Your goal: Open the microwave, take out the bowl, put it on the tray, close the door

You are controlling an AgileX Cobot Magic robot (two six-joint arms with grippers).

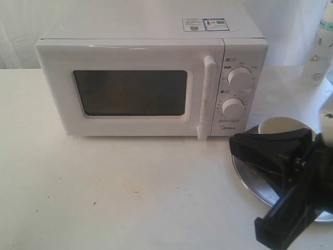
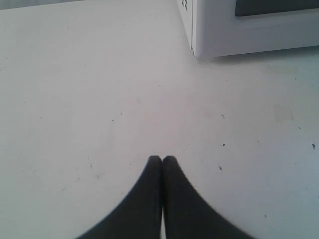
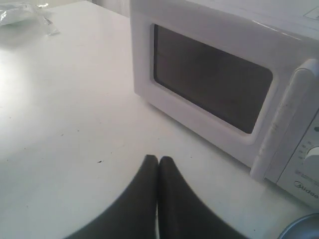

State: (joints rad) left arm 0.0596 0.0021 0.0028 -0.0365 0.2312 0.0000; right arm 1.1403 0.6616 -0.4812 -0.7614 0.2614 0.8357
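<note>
The white microwave (image 1: 151,78) stands at the back of the table with its door (image 1: 130,91) shut, and the vertical handle (image 1: 207,99) sits beside the two dials. A cream bowl (image 1: 281,126) rests on the silver tray (image 1: 248,174) to the right of the microwave, partly hidden by my right arm. My right gripper (image 1: 234,147) hovers shut and empty over the tray's near side, pointing left. The right wrist view has the gripper (image 3: 158,159) facing the door (image 3: 209,79) from a distance. My left gripper (image 2: 162,158) is shut and empty over bare table near the microwave's corner (image 2: 194,50); the exterior view does not show it.
A white bottle (image 1: 322,47) stands at the back right. A crumpled plastic bag (image 3: 22,14) lies far off on the table in the right wrist view. The white tabletop (image 1: 104,187) stretches in front of the microwave.
</note>
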